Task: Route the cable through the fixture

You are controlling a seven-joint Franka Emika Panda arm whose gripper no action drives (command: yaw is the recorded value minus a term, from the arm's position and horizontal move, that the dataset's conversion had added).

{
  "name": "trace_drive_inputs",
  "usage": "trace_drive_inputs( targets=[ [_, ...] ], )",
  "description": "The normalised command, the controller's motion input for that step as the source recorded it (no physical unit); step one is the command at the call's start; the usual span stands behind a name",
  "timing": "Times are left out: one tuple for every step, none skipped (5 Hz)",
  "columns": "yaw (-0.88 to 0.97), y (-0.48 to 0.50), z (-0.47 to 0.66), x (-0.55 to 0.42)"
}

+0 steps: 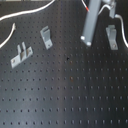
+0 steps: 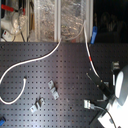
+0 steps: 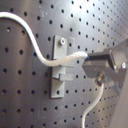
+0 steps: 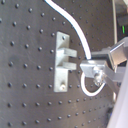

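The white cable (image 2: pixel 30 61) snakes across the black board, and its red band (image 2: pixel 90 59) sits on the strand leading to my gripper (image 2: pixel 102 89). In the second wrist view the gripper (image 3: pixel 93 65) is shut on the cable (image 3: pixel 47 59), which crosses the grey fixture (image 3: pixel 61 65) at its forked top. I cannot tell whether it sits in the fork. In the first wrist view the cable (image 4: pixel 80 35) runs close beside the fixture (image 4: pixel 62 60) and loops under the gripper (image 4: pixel 93 70). In the first exterior view the fixture (image 1: pixel 112 36) stands just right of the arm (image 1: pixel 92 20).
A bracket with a slanted rectangular top (image 1: pixel 46 36) and a flat-based two-prong bracket (image 1: pixel 21 54) stand on the left of the perforated board (image 1: pixel 70 90). Clear plastic bins (image 2: pixel 55 20) line the board's far edge in the second exterior view.
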Motion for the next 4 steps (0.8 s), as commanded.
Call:
trace_drive_inputs(
  targets=[
    [0.58, 0.174, 0.33, -0.207],
    [0.32, -0.033, 0.41, -0.036],
    [-0.03, -0.088, 0.3, -0.04],
    [0.0, -0.012, 0.2, -0.017]
  ],
)
